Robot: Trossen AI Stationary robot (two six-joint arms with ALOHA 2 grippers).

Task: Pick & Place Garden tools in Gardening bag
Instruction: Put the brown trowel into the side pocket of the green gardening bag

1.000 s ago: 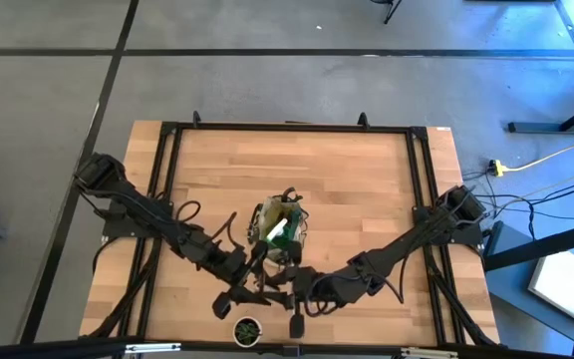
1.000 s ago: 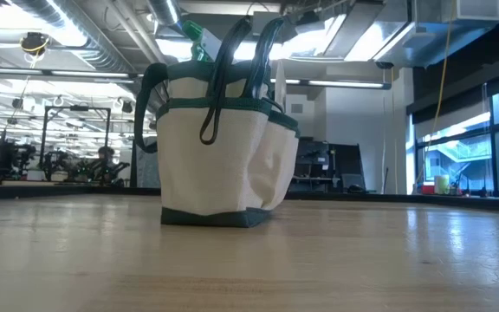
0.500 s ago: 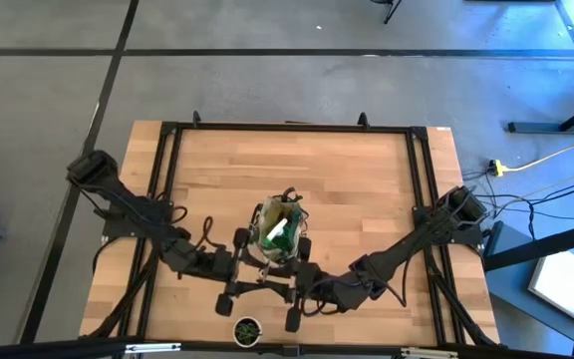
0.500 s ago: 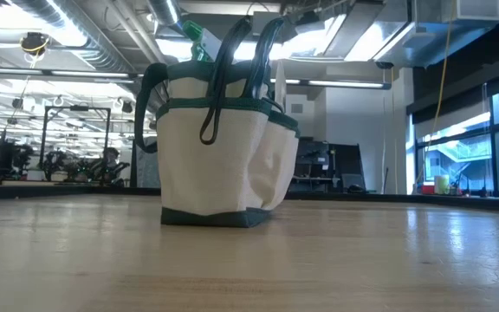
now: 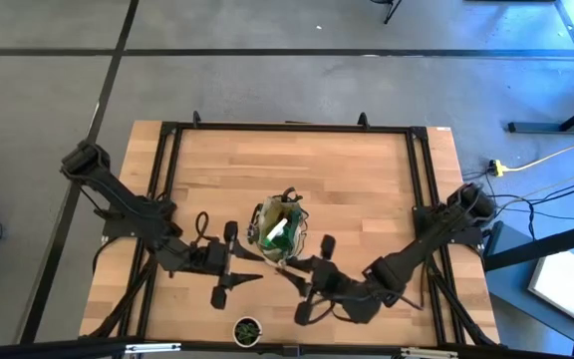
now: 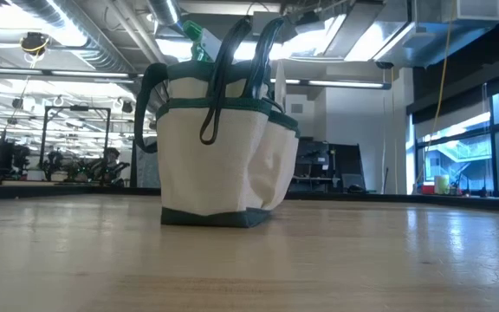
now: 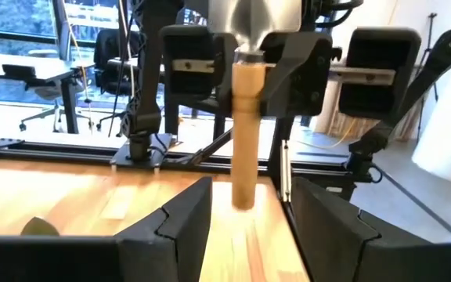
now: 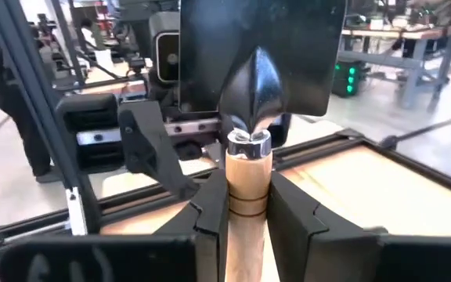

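The high view looks straight down on the light wooden table (image 5: 367, 189). The low view looks level across the same table, near the tan fabric bag (image 6: 219, 156).

In the right wrist view the trowel (image 8: 250, 157) runs out past the picture's bottom edge, the butt of its wooden handle cut off. From above, the contents of the gardening bag (image 5: 279, 231) are too small to name. In the low view the bag's wall hides whatever lies inside it.
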